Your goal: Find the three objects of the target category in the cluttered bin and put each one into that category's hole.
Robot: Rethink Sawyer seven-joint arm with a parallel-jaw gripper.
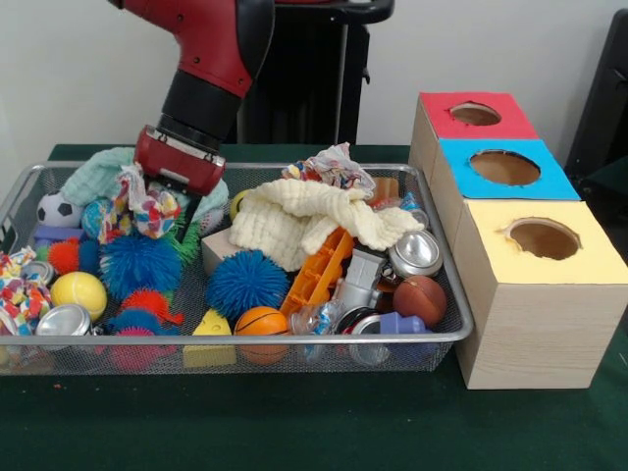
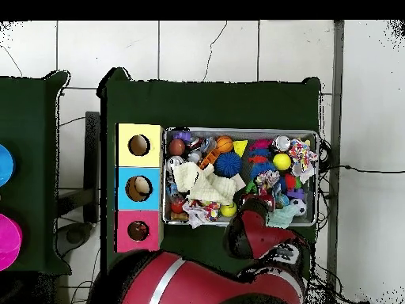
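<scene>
The green table cover (image 1: pixel 294 422) lies nearest, and behind it is the front rim of the wire bin (image 1: pixel 245 340). Along that rim, left to right, sit a silver can (image 1: pixel 63 320), a yellow ball (image 1: pixel 78 292), a blue spiky ball (image 1: pixel 245 282), a small basketball (image 1: pixel 261 321) and a brown ball (image 1: pixel 420 299).

The gripper (image 1: pixel 167 201) hangs over the bin's far left part, buried in a patterned cloth (image 1: pixel 147 211) that bunches right under the red wrist. Whether the claw has clenched on the cloth or is released cannot be told, because the fabric hides it.

The step in hand is probably picking that cloth. It is limp, crumpled and speckled in many colours, and it rests on a teal cloth (image 1: pixel 93 172) beside spiky balls. To do it well, pinch a thick fold, lift straight up until the cloth hangs free of its neighbours, then carry it right.

A cream cloth (image 1: pixel 314 221) drapes mid-bin. To the right stand the red box (image 1: pixel 437 118), the blue box (image 1: pixel 461 172) and the yellow box (image 1: pixel 491 245), each with a round hole; which one suits the cloth is not shown.
</scene>
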